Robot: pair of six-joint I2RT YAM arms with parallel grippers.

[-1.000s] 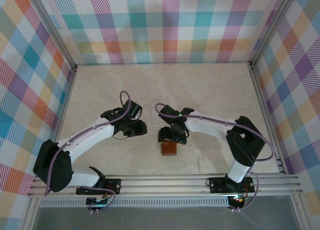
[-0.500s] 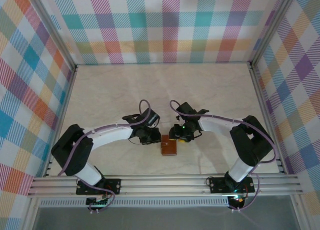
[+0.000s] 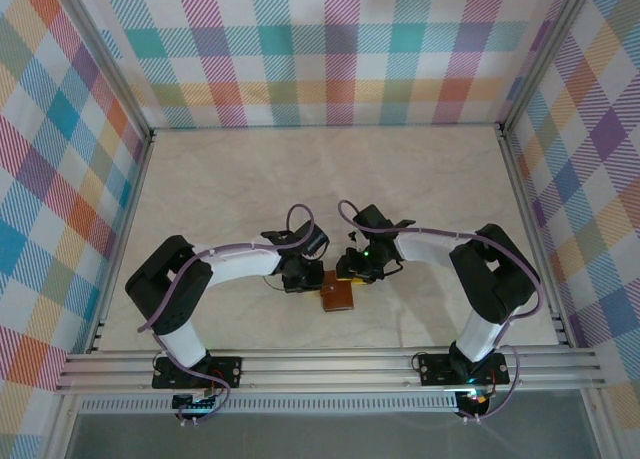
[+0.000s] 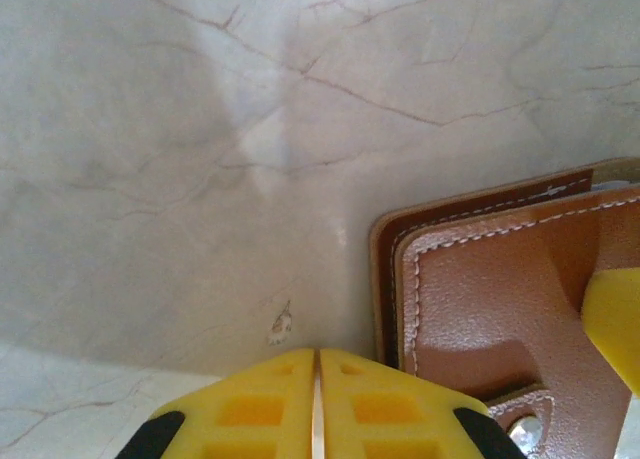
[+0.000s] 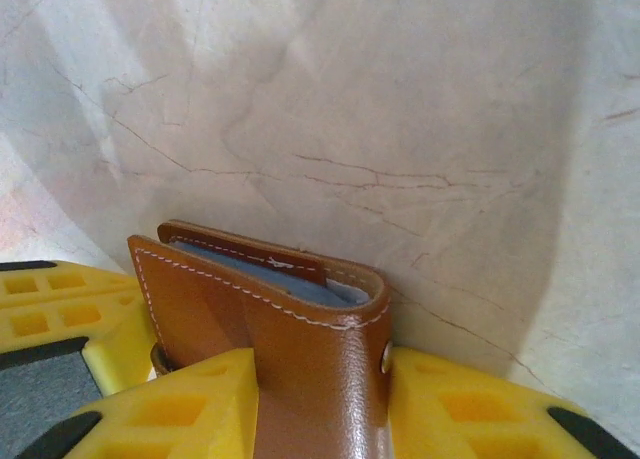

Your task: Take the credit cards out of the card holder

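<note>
The card holder [image 3: 338, 296], a reddish-brown leather wallet, lies folded on the marble table near the front. In the right wrist view my right gripper [image 5: 320, 411] is shut on the card holder [image 5: 250, 309], its yellow fingers [image 5: 460, 409] pressed against both sides of the leather. A pale blue credit card edge [image 5: 268, 276] peeks out of the fold. My left gripper [image 4: 316, 404] is shut with nothing in it, its tips on the table just left of the card holder [image 4: 490, 299]. From above, the left gripper [image 3: 305, 277] and right gripper [image 3: 357, 270] flank the wallet's far end.
A metal snap [image 4: 525, 434] shows on the wallet's tab. Plaid walls [image 3: 330, 49] enclose the table on three sides, and an aluminium rail [image 3: 330, 364] runs along the near edge. Open marble surface [image 3: 330, 179] stretches behind both grippers.
The left arm has drawn in toward the wallet. The left gripper moved right and nearer and closed empty. The right gripper's jaws narrowed onto the card holder, which stayed in place.
</note>
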